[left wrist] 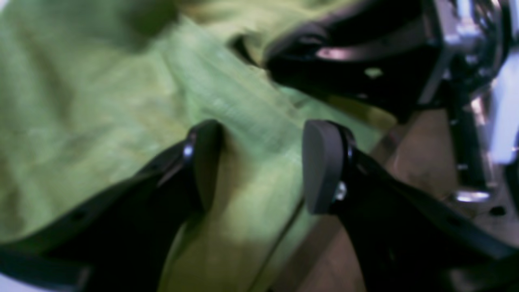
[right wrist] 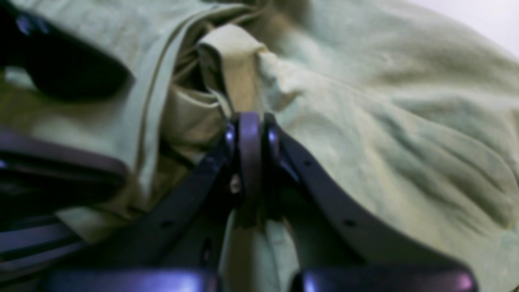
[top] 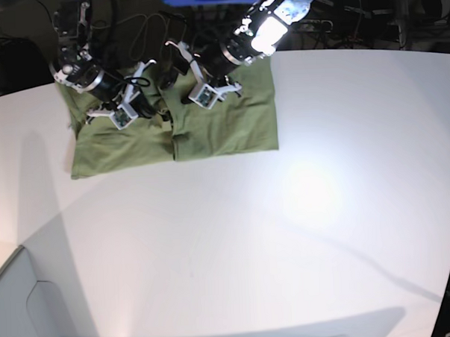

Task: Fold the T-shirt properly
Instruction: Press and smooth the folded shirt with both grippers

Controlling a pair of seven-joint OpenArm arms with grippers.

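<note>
The T-shirt [top: 208, 128] lies spread near the far edge of the white table [top: 302, 225], toward its far-left corner, with both arms working over its middle. The right gripper [right wrist: 249, 134] has its jaws pressed together on a bunched fold of the green fabric, close to a hemmed edge. The left gripper [left wrist: 261, 162] hovers over the cloth with its jaws partly open and nothing between them; its pads [left wrist: 322, 166] sit just above a hem. The risk, as I judge it, is uneven lifting: with one side pinched and the other free, a pull would drag the thin fabric into a crooked bundle. The pinch itself is thin.
</note>
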